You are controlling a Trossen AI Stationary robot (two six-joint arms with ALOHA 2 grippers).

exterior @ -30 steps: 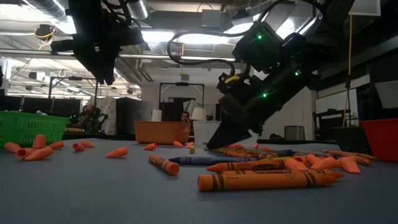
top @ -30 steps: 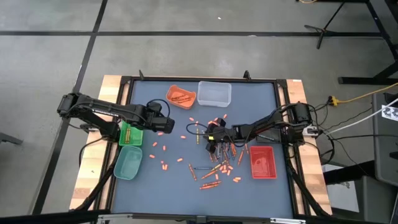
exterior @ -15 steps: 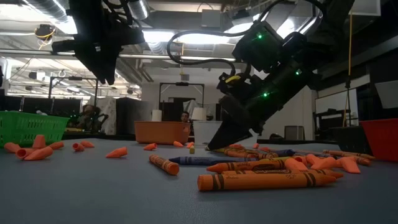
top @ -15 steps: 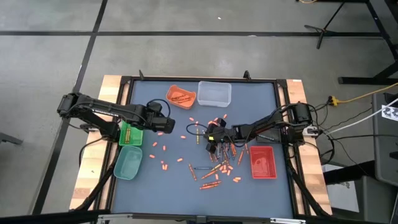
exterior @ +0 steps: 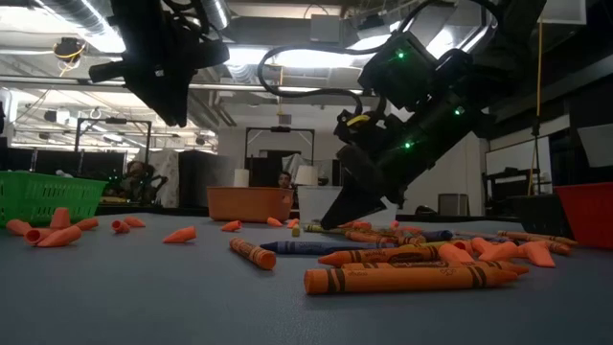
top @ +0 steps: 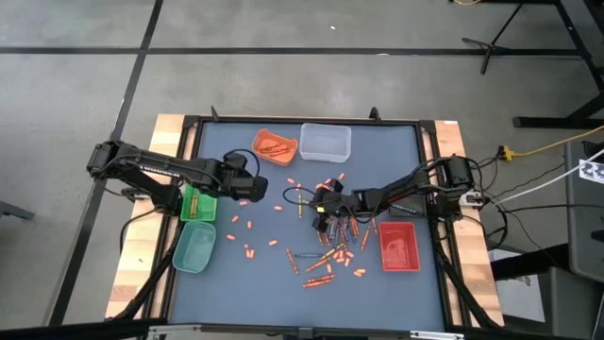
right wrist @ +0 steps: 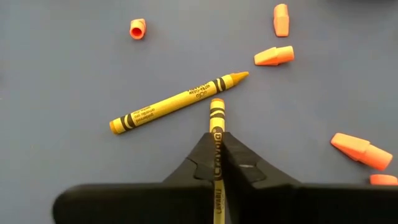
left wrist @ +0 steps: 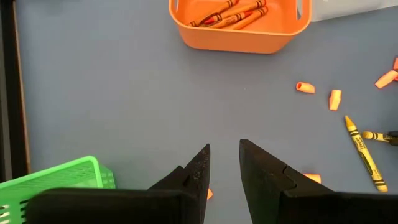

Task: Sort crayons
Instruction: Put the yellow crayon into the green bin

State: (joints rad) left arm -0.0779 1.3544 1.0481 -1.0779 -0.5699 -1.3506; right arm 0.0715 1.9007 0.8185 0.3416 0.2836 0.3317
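Here, on the blue-grey table (top: pixel 274 283), the right gripper (right wrist: pixel 217 163) sits low near mid-table at the edge of the scattered crayons (top: pixel 330 250), its jaws clamped on a thin yellow crayon (right wrist: pixel 216 118) whose tip pokes out ahead of them. A second yellow crayon (right wrist: pixel 177 102) lies flat just beyond that tip, slanted across it, close but not touching as far as can be seen. Small orange pencil-cap erasers (right wrist: pixel 274 56) dot the surface around, with bare table between them.

The left gripper (left wrist: pixel 222 165) hangs above the table's left part, jaws narrowly apart and holding nothing. Bare surface runs from it to the orange plastic tray (left wrist: pixel 239 34), which holds several orange crayons. The bright green slotted basket (left wrist: pixel 56 180) lies just beside this gripper, toward the left edge; a pale teal tray (top: pixel 194 247) sits nearer the front.

A clear tray (top: pixel 326 142) stands against the far edge beside the orange one. A red tray (top: pixel 398 246) sits by the right edge, the crayon heap between it and open mid-table.
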